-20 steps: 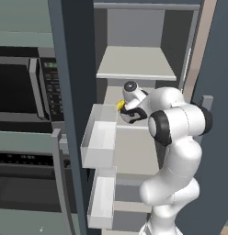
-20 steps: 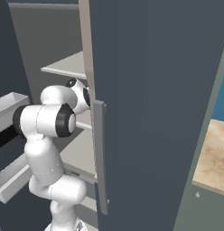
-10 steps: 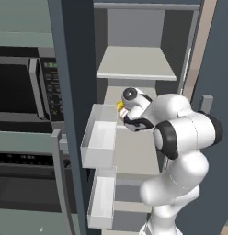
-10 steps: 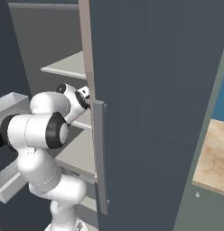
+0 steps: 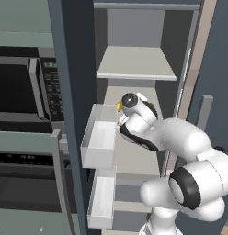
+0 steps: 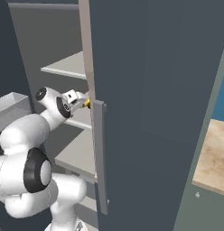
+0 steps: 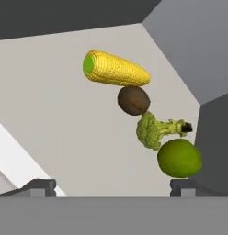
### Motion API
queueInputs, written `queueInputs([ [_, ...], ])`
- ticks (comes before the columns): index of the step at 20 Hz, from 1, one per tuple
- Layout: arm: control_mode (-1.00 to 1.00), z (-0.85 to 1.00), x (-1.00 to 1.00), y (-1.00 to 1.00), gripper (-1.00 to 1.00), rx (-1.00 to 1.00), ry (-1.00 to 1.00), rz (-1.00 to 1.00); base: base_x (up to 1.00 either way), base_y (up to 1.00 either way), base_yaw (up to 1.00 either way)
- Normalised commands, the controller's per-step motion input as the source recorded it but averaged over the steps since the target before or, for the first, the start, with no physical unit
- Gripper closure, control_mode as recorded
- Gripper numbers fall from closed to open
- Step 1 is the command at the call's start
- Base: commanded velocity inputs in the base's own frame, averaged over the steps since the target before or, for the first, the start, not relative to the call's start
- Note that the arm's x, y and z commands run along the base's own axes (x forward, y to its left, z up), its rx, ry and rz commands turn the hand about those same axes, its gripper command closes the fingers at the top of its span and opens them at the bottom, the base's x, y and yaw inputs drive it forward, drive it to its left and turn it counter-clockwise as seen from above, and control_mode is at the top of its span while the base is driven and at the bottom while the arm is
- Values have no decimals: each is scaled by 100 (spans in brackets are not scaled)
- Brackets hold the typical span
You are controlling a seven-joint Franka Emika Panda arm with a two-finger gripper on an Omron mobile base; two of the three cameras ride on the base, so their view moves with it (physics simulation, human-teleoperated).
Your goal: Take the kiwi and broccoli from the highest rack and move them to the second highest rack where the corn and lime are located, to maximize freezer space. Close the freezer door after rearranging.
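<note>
- jaws wide open, holding nothing
- corn (image 7: 116, 69), kiwi (image 7: 133, 100), broccoli (image 7: 155, 130) and lime (image 7: 179, 158) lined up on one shelf (image 7: 65, 133), each touching the next

Four things sit in a line on the shelf (image 7: 65, 114) in the hand view — corn (image 7: 115, 69) farthest, kiwi (image 7: 133, 100) touching it, then broccoli (image 7: 155, 130), then lime (image 7: 179, 158) nearest, by the side wall. In the left base view a drawer (image 5: 99, 137) juts out left of the arm — another below it.
</note>
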Motion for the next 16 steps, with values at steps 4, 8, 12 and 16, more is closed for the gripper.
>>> queueInputs([
  [4,-100,82,-88,5,-100,0,12,0,0,0,0],
  [8,-100,57,-100,0,-100,0,1,0,0,0,0],
  [12,-100,44,-100,0,-100,0,0,0,0,0,0],
  [16,-100,46,-100,0,-100,0,4,0,0,0,0],
])
